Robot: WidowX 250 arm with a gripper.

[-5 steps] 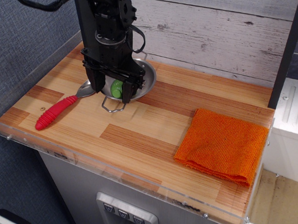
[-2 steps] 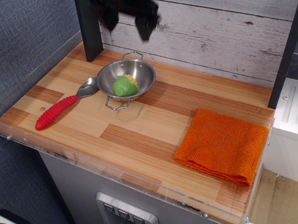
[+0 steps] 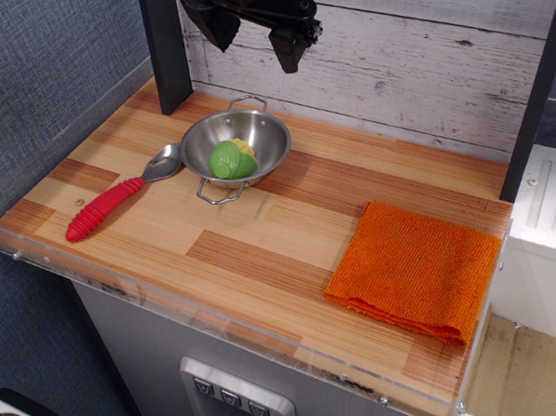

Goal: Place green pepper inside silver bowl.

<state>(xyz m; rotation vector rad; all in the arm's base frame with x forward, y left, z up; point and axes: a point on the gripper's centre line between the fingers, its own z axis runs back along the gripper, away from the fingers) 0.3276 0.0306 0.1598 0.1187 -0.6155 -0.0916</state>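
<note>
From where I stand, the green pepper (image 3: 226, 160) sits inside the silver bowl (image 3: 273, 143), job apparently done. The gripper (image 3: 255, 32) hangs high above the bowl, jaws spread, holding nothing. Left of the bowl lies a red-handled spoon (image 3: 107, 207); right, an orange cloth (image 3: 416, 270) on the wooden counter (image 3: 261, 237).

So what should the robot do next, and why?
Probably nothing more than lift away a bit and stop. The green pepper already sits inside the silver bowl, and the gripper hangs open and empty high above it, so the job looks done.
</note>
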